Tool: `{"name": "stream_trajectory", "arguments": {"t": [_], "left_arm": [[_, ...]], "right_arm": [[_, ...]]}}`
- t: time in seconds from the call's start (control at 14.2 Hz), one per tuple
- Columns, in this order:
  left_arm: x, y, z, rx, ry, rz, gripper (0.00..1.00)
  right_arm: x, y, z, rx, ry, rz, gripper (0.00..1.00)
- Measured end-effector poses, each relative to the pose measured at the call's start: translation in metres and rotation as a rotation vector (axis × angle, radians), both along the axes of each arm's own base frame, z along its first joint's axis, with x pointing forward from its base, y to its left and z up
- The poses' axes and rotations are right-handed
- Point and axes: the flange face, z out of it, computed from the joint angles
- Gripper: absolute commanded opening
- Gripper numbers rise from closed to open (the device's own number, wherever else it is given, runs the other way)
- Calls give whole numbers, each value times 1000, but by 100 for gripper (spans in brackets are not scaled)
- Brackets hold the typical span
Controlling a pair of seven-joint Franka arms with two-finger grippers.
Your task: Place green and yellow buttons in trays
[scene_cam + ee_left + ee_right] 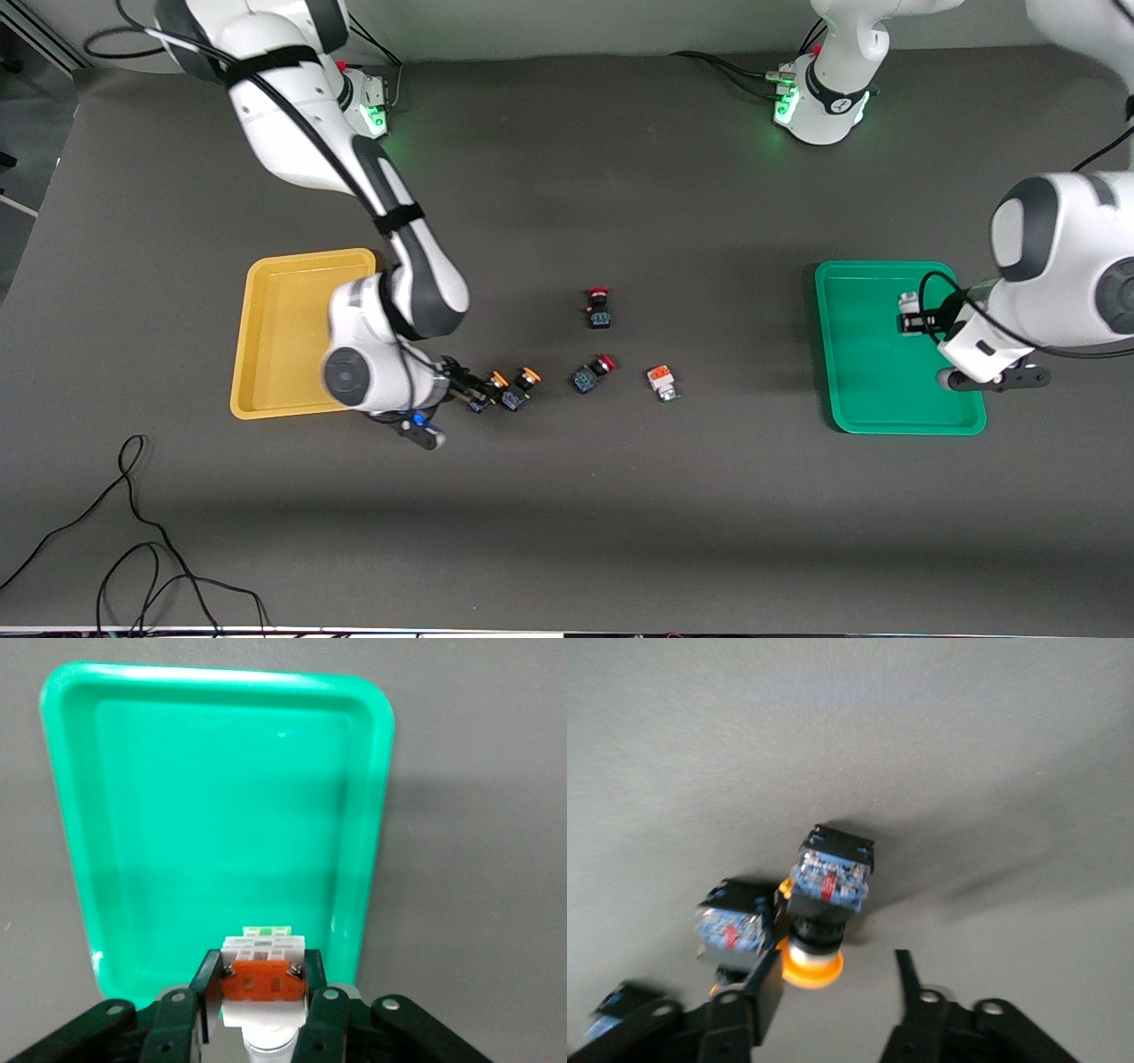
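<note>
At the right of the front view, the left gripper (263, 1010) hangs over the green tray (850, 372), clenched on a white-bodied button (262, 967). Lower left of centre, beside the yellow tray (266, 354), the right gripper (468, 390) has its fingers spread above a yellow-capped button (824, 904), not gripping it.

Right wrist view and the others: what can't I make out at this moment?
- Front view: right gripper beside the two yellow-capped buttons; its fingers are too small to read.
- Right wrist view: motion blur; one button is cut by the frame edge, cap unseen.
- Left wrist view: white-and-orange button held over the green tray; its silver end is cut off.
</note>
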Motion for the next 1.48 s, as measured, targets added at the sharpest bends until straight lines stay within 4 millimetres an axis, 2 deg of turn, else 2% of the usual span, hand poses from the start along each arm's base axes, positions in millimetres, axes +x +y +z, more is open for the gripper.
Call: {"name": "stream_trajectory", "arguments": {"t": [0.14,0.21,0.28,0.35,0.42,0.49,0.57,0.64,0.85,0.92,0.99,1.06,1.13,1.2,1.27,1.34,1.48], "left_arm": [[-5,-4,-60,-3,-22,-13,19],[-7,-6,-86,-5,-26,-20,20],[-8,-7,-106,-7,-28,-24,21],[-8,-8,-120,-8,-25,-27,28],[-9,-8,-127,-6,-24,-32,44],[-9,-8,-129,-1,-21,-39,73],[-8,-8,-128,2,-24,-42,96],[-7,-8,-127,3,-27,-44,99],[-2,-7,-116,6,-44,-45,100],[4,-6,-101,9,-49,-43,100],[11,-5,-78,13,-31,-40,100],[19,-4,-47,19,-5,-35,100],[28,-3,-11,24,4,-31,100],[36,-4,23,25,-6,-29,100],[42,-8,48,20,-25,-31,100],[45,-17,62,8,-42,-37,100],[48,-49,67,-14,-55,-59,100]], "right_arm": [[0,-1,-16,-12,-6,-4,95],[0,-2,-19,-14,-4,-6,79],[0,-3,-20,-16,-2,-7,46],[0,-4,-21,-16,-2,-8,16],[0,-4,-21,-16,-2,-8,0],[1,-4,-21,-16,-2,-9,0],[1,-5,-20,-17,-2,-10,0],[1,-6,-20,-17,-3,-11,0],[6,-12,-18,-18,-8,-21,0],[10,-16,-14,-18,-16,-28,0],[15,-20,-6,-13,-28,-36,0],[22,-27,10,-4,-35,-44,0],[29,-36,34,6,-38,-53,0],[36,-50,69,15,-42,-64,0],[39,-68,110,24,-40,-75,0],[38,-88,152,32,-31,-83,0],[23,-138,231,17,-8,-52,0]]}}
